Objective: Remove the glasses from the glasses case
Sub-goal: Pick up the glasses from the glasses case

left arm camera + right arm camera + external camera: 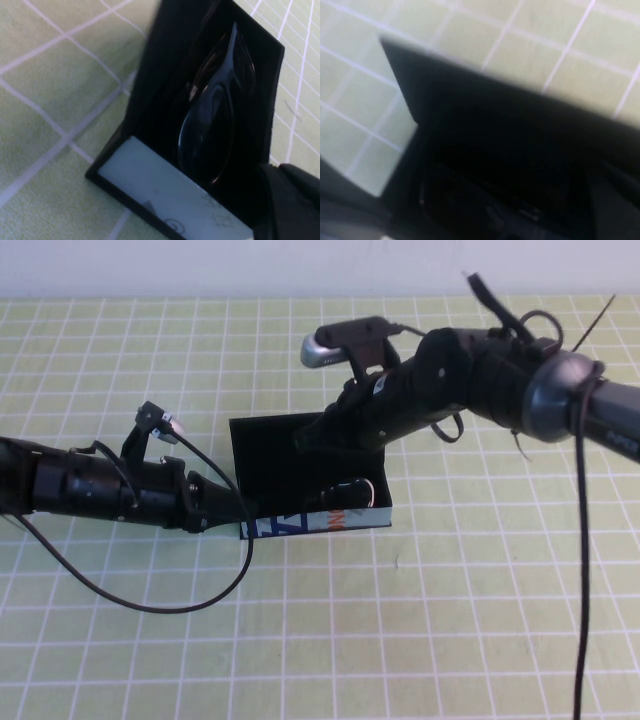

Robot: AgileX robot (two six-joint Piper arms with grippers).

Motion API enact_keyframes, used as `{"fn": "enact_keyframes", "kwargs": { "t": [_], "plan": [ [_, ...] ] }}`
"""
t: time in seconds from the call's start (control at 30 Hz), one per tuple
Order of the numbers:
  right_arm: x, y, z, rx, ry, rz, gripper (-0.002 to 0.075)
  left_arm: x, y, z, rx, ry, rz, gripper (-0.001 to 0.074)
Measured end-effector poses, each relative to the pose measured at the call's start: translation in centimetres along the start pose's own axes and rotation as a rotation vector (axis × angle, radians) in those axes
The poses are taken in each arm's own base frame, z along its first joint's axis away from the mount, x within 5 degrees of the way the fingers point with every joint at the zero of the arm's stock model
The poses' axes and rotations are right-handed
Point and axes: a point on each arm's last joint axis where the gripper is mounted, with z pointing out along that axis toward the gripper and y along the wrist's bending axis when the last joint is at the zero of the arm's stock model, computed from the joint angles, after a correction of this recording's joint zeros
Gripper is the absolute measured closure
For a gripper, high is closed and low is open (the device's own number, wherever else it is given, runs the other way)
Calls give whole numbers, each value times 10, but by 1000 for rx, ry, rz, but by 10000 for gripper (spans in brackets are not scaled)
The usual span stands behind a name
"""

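The glasses case [300, 523] stands open mid-table, its black lid [270, 445] tilted back and its pale blue front face toward me. The black glasses [345, 492] lie inside at its right end. The left wrist view shows the glasses [215, 115] in the case behind the pale front face [165, 200]. My left gripper [232, 508] is at the case's left front corner, with one finger [292, 200] against the front wall, gripping it. My right gripper [310, 438] reaches in from the back right, above the lid and the case's inside. The right wrist view shows the dark case [495, 115] and the cloth.
The table is covered by a pale green cloth with a white grid [450, 620]. A black cable [160, 605] from the left arm loops over the cloth in front of the case. Another cable [582, 570] hangs from the right arm at the right.
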Motion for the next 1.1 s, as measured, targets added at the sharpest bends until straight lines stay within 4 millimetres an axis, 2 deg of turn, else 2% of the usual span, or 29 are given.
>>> {"fn": "enact_keyframes", "kwargs": {
  "t": [0.1,0.2,0.67,0.93,1.1],
  "plan": [
    [6,-4,19,1,40,4,742,0,0,0,0,2,0,739],
    [7,-8,28,2,58,8,742,1,0,0,1,8,3,739],
    [4,-13,30,-13,88,60,742,0,0,0,-2,19,13,739],
    [-25,-11,19,-23,-14,47,742,0,1,0,-2,22,16,739],
    [-23,-18,36,-27,32,51,742,0,1,0,-2,22,15,739]
  ]
}}
